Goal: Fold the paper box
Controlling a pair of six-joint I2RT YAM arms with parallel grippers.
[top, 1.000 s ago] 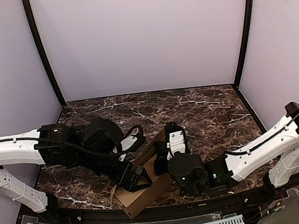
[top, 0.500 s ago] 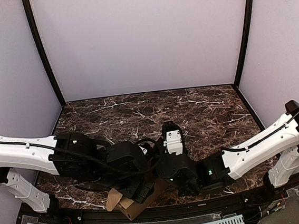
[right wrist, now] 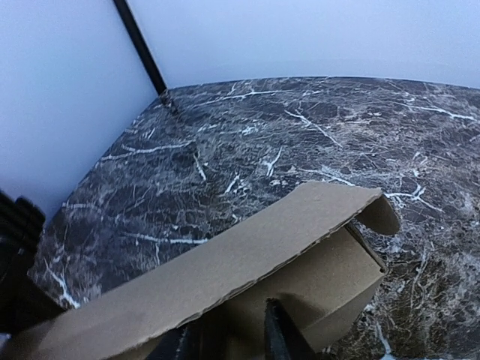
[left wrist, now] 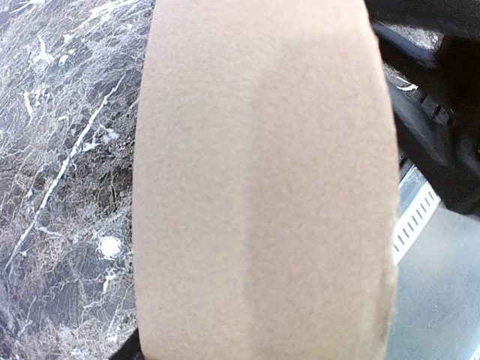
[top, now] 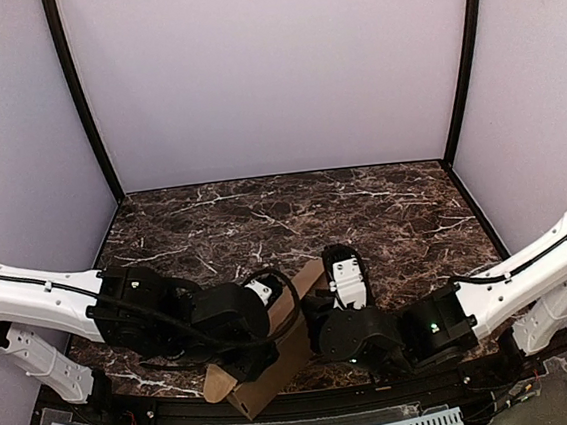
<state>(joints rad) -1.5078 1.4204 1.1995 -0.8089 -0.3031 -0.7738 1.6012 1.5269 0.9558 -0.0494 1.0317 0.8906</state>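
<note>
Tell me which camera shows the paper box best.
The right wrist view: the paper box shows its raised long flap, corrugated edge and end wall sharply. The top external view has it mostly hidden beneath the left arm and right arm. The left wrist view gives only one blurred cardboard panel.

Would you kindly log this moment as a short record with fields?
paper box: partly folded, near the front edge of the table, between both arms
long flap: raised, tab curling at its end
left arm: over the box's left end; cardboard fills its wrist view
right pincer: fingers apart, at the box's near wall
task state: box not yet closed
</note>
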